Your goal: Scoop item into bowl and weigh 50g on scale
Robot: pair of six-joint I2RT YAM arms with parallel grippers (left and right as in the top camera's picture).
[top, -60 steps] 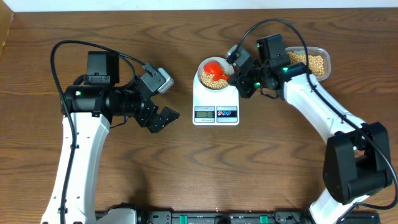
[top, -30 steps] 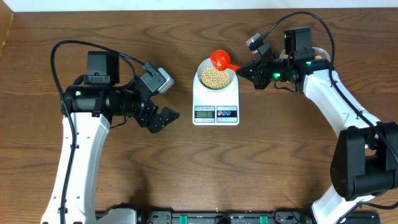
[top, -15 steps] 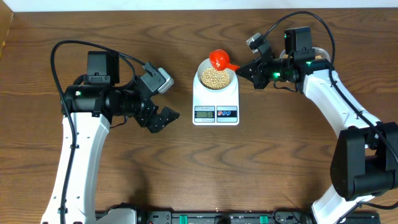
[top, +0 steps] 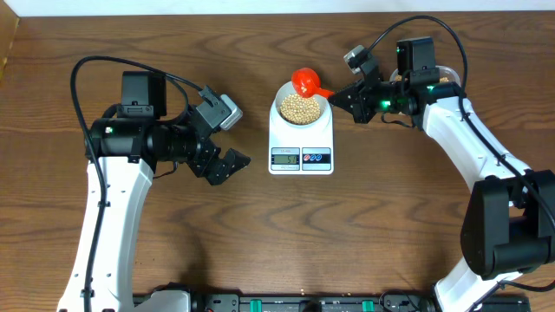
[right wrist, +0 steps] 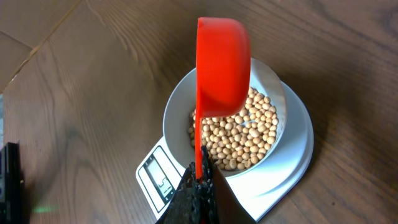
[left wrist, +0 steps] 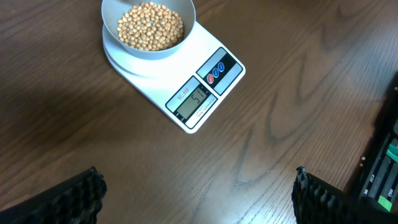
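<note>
The display (left wrist: 193,103) on the scale (left wrist: 160,84) shows digits that look like 51.

Left jaws spread (hovering), right jaws clamped

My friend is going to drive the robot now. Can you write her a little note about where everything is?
Left claw: open, empty, beside the scale.
Right claw: shut on the red scoop, tipped sideways over the bowl.
The bowl sits on the scale with beans in it.
Display looks like 51, hard to read.
Left to do: check for 50, then put the scoop down.
</note>
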